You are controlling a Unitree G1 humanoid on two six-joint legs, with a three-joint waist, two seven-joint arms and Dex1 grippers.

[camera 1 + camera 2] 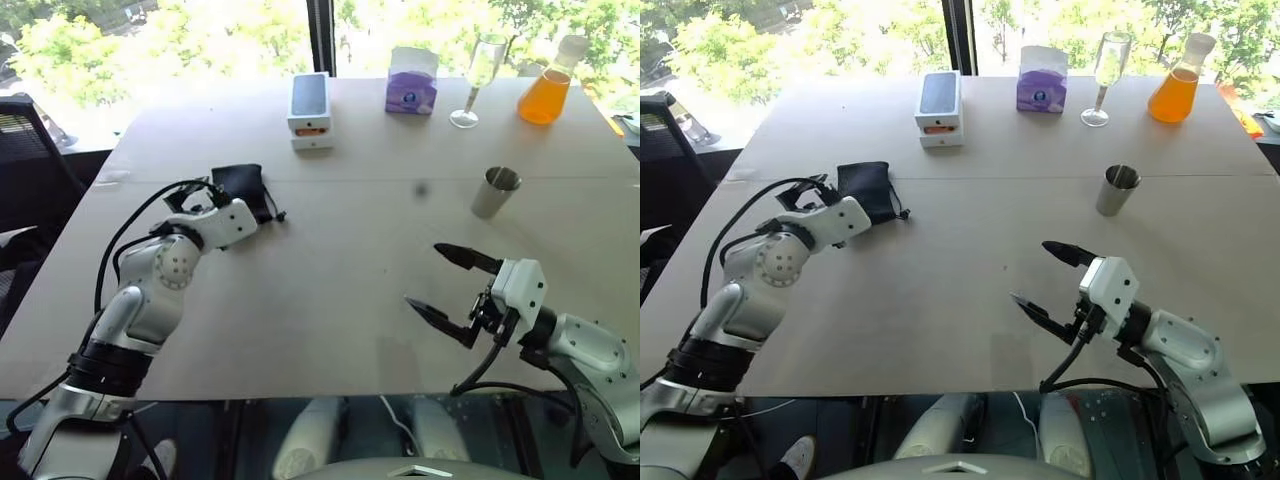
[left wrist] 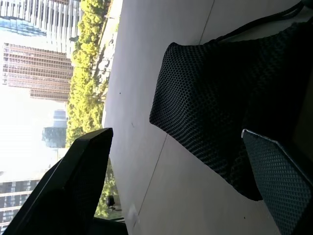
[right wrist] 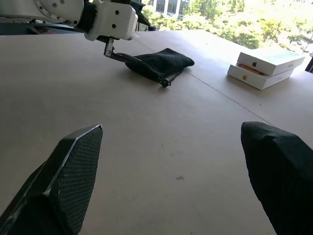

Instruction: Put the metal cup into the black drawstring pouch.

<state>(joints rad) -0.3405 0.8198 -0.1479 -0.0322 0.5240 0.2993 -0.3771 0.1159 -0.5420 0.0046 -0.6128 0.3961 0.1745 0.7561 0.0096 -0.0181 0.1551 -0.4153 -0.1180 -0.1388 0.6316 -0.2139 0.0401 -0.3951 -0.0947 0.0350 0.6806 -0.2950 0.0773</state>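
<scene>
Left claw point(image 2: 176, 186) spread wide, holding nothing, right at the black drawstring pouch point(image 1: 243, 186), one finger point(image 2: 281, 183) over the fabric edge. Pouch lies flat on the tabletop point(image 1: 330, 270), left side. Right claw point(image 1: 450, 285) also spread wide and free, hovering over the near right tabletop. Metal cup point(image 1: 495, 192) stands upright beyond the right claw, well apart from the pouch. Phone box point(image 1: 310, 110), tissue box point(image 1: 411, 82), wine glass point(image 1: 480, 75), orange flask point(image 1: 547, 90) along the far edge.

metal cup point(image 1: 1118, 190) upright, black drawstring pouch point(image 1: 866, 189) flat
</scene>
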